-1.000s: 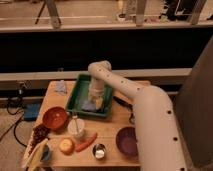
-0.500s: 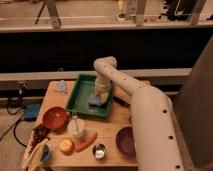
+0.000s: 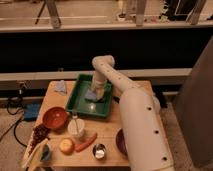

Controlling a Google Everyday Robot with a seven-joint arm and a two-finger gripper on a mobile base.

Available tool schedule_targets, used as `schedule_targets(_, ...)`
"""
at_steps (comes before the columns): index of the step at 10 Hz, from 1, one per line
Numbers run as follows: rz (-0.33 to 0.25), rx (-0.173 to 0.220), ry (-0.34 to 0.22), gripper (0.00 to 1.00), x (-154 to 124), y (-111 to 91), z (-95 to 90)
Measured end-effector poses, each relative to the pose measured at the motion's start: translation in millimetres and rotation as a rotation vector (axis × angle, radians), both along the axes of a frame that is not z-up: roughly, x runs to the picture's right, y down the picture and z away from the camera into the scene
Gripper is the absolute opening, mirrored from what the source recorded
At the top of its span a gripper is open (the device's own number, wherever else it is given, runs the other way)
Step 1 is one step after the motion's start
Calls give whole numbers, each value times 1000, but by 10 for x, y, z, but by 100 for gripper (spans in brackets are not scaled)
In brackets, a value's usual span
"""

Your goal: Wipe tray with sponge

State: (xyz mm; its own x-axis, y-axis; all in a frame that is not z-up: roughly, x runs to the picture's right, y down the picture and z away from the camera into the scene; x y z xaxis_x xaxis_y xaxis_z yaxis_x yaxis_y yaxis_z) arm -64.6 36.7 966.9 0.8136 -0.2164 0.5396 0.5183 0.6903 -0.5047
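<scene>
Contact on the floor of the green tray [image 3: 78, 103]: the gripper [image 3: 98, 91] is down inside it, at the end of the white arm [image 3: 131, 112] that reaches over from the near right of the table [image 3: 108, 128]. The blue sponge [image 3: 91, 95] sits directly beneath the gripper, around the middle of the tray floor and a touch toward the arm's side. Whether the gripper is clamped on the sponge or merely bearing down on it, I cannot tell; the two are touching and read as one pale-blue lump.

So where are we? By my reading, the wipe is under way rather than finished. The sponge is already in the tray and looks pressed flat to the floor, so fetching and placing are done. A pale sheen lies just in front of the sponge (wet streak or lamp glare, hard to say), which gives no firm count of how much floor has been covered.

What is left, as I judge it: the near-left corner and the strip along the front wall are apart from the sponge and would need strokes, and then a lift clear.

Everything else sits outside the tray and out of play: red bowl [image 3: 55, 117], carrot [image 3: 86, 141], small metal cup [image 3: 99, 150], and a blue cloth [image 3: 60, 87] at the table's far left.
</scene>
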Motion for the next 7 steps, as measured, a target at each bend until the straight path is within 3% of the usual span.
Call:
schedule_targets(3, 17, -21, -69, 0, -197, 75, -106)
schedule_targets(7, -65, -46, -102, 0, -417, 403, -389)
